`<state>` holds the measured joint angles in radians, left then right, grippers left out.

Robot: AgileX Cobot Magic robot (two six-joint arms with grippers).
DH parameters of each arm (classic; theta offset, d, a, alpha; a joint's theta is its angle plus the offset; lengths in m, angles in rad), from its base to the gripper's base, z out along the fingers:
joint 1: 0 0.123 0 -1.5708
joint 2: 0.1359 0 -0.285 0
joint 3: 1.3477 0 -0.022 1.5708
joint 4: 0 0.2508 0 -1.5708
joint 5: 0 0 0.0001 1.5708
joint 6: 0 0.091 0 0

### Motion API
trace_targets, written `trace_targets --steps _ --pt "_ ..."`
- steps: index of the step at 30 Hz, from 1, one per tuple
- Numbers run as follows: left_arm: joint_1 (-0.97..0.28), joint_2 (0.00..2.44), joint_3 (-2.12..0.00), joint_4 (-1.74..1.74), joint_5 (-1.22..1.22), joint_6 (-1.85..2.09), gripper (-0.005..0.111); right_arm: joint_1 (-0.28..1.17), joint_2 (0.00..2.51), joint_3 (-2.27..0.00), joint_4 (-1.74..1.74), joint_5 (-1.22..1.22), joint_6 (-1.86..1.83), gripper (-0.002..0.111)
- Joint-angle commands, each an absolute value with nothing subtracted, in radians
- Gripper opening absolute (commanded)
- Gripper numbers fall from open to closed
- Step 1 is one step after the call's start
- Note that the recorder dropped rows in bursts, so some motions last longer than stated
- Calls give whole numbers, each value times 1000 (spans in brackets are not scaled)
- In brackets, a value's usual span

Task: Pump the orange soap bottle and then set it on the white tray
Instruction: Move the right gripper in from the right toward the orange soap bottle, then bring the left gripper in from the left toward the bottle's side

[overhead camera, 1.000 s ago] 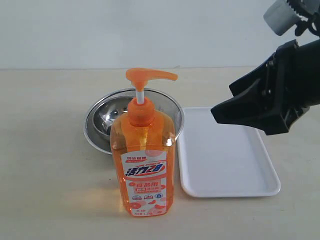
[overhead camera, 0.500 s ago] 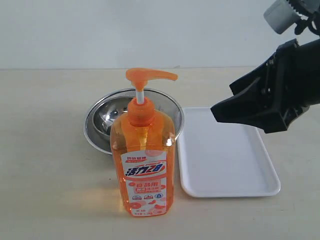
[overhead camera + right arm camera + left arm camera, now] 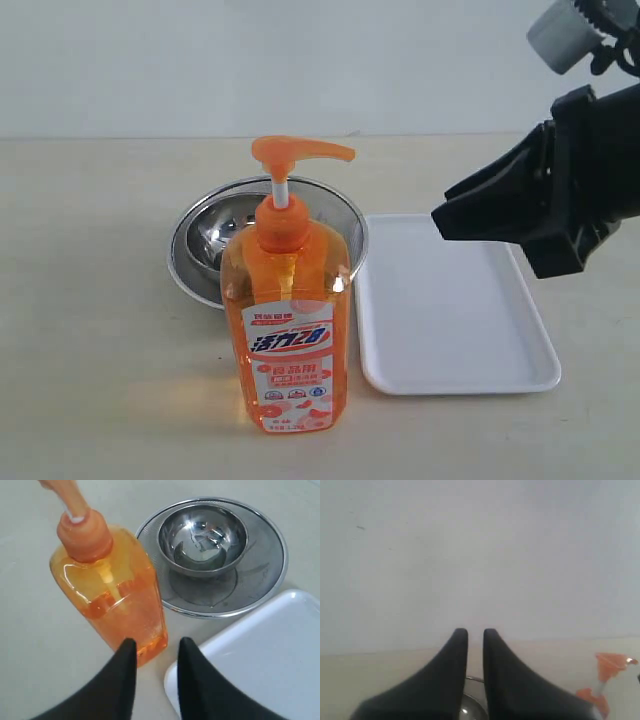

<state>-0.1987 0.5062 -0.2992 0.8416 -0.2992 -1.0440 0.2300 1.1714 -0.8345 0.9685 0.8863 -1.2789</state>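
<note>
Jaws empty, left nearly closed, right slightly parted; wrist views crop the orange soap bottle [image 3: 287,310].

Right hand [image 3: 157,642]: two fingers [image 3: 120,685] apart at the frame edge, nothing between them. The orange soap bottle [image 3: 112,595] stands just past the fingertips on the tabletop [image 3: 30,645]. Near it, a small steel bowl [image 3: 202,535] sits inside a larger steel bowl [image 3: 267,577]; the white tray [image 3: 270,650] lies beside that.

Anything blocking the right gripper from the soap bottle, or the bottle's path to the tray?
Nothing visible. The right gripper hangs over the white tray, with only open air toward the orange soap bottle. The bottle stands right beside the tray; the steel bowls sit behind it, off that path.
</note>
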Motion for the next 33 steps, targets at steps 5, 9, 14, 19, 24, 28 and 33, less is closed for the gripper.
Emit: trace_targets --steps 5,9,14,19,24,28,33 --pt "-209 727 -433 1329 -482 -1481 52 232 1171 -839 921 906 -1224 0" --pt "-209 772 -489 1572 -502 -1668 56 232 1171 -839 874 906 -1202 0" --pt "-207 806 -565 1744 -603 -1862 55 232 1171 -839 848 906 -1192 0" --pt "-205 822 -609 1744 -656 -1862 55 232 1173 -837 835 911 -1175 0" --pt "-198 838 -618 1744 -622 -1811 55 232 1173 -837 831 923 -1173 0" --pt "-191 854 -618 1744 -569 -1720 55 232 1173 -837 831 935 -1170 0" --pt "-191 869 -618 1744 -472 -1542 55 232 1173 -837 830 931 -1168 0"
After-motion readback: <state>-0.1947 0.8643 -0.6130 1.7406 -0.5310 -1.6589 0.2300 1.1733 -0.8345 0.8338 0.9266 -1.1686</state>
